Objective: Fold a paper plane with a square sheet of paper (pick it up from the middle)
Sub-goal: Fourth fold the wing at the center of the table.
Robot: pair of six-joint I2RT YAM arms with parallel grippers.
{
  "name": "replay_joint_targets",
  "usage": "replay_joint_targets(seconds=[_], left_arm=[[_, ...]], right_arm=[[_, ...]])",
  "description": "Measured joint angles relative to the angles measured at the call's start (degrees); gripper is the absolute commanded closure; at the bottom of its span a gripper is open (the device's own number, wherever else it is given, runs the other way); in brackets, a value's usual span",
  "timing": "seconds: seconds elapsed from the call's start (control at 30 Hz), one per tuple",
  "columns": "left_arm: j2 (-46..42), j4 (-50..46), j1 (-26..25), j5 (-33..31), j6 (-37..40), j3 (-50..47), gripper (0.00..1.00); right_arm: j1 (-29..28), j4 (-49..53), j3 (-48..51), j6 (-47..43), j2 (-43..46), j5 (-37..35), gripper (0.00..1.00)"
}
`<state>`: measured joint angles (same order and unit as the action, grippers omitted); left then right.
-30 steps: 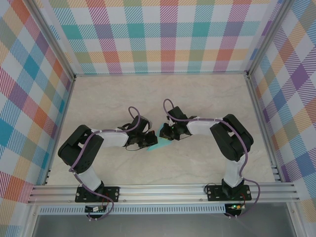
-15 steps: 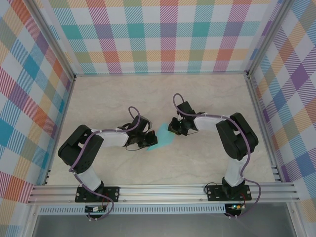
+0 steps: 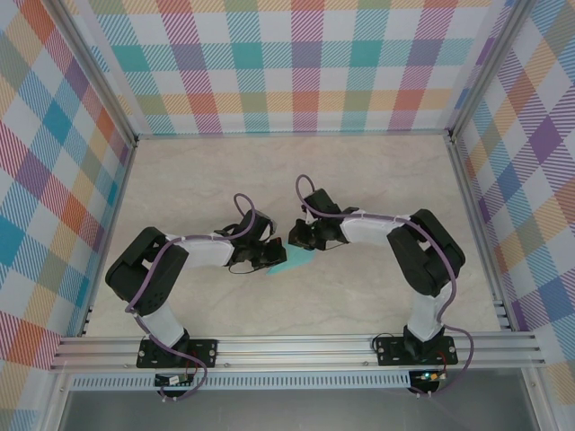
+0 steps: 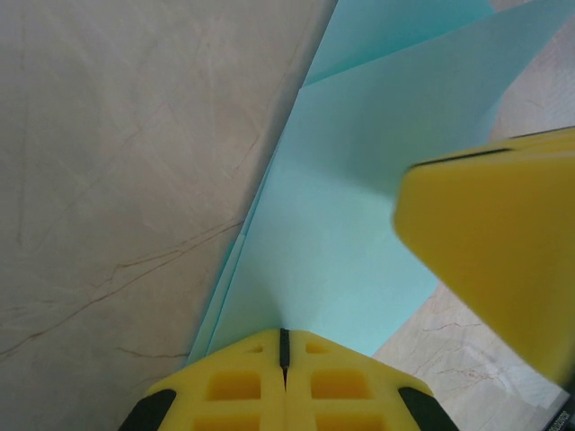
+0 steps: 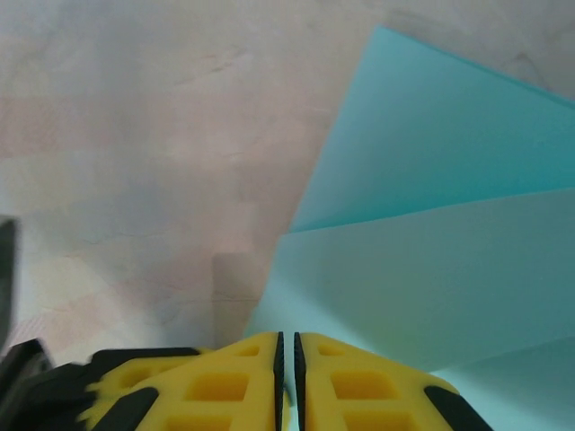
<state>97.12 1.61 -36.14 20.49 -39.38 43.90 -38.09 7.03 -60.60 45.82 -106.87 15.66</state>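
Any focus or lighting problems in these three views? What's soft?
Top external: sharp, evenly lit, only soft shadows on the table. Left wrist: square sheet of paper crisp, right gripper's yellow finger at right blurred. Right wrist: table soft and blocky, paper edges clear.

Bright, even light, faint shadows; the square sheet of paper point(image 5: 431, 224) seems slightly blurred.

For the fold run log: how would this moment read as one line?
square sheet of paper: creased, layered, on table | left jaws: shut on the sheet | right jaws: part open, tips at sheet edge
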Motion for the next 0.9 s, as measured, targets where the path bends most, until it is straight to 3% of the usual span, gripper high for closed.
replay_joint_targets(seconds=[0.13,0.5,0.73,0.9], left_arm=[[0.0,-0.02,0.0,0.0,0.02,0.0,0.99],[0.0,0.0,0.0,0.0,0.0,0.0,0.99],[0.0,0.0,0.0,0.0,0.0,0.0,0.99],[0.0,0.0,0.0,0.0,0.0,0.0,0.99]], right_arm=[[1.84,0.11,0.0,-0.07,-1.46,0.07,0.86],[13.38,0.28,0.59,-3.54,-1.68,0.07,0.87],[12.55,2.05,0.83,-4.96,4.15,-1.92,0.86],[8.02,1.03,1.86,-4.26,9.55,-1.18,0.87]])
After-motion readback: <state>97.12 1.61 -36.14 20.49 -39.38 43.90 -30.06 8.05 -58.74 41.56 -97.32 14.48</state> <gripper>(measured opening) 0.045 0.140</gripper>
